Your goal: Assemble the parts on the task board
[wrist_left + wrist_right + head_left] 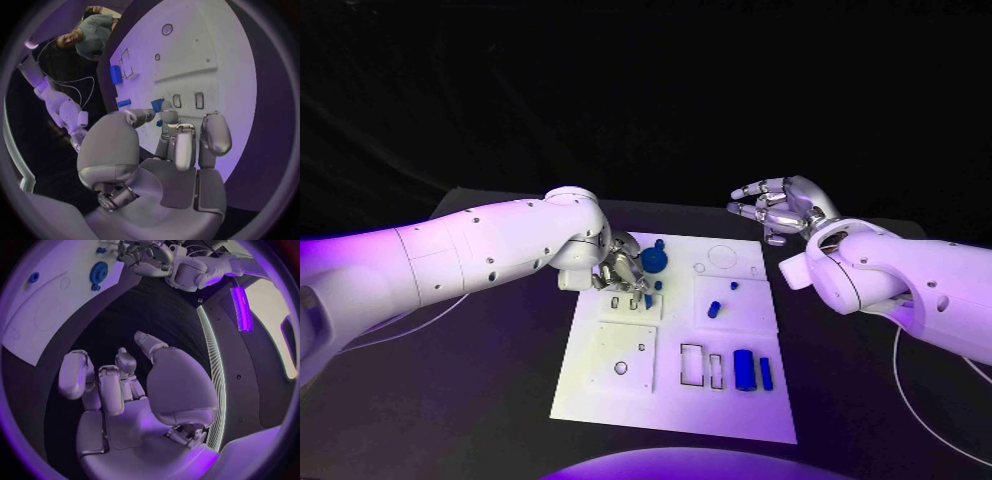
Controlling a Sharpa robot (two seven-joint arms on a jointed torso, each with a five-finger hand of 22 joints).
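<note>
The white task board (629, 395) lies mid-table. My left hand (623, 270) is low over its far left part, thumb and a finger still apart over a small blue part (648, 297), right by two small upright slots (177, 101). A blue round part (653, 260) sits just beyond the hand. On the board also lie a tiny blue piece (733, 285), a short blue piece (714, 310) and two blue bars (743, 369). My right hand (776, 208) hangs above the table past the board's far right corner, its fingers loosely curved, apart and empty (125, 385).
Rectangular cut-outs (692, 364) lie beside the blue bars, and a square plate (627, 355) sits at the board's near left. White cables (416, 325) run over the black table on both sides.
</note>
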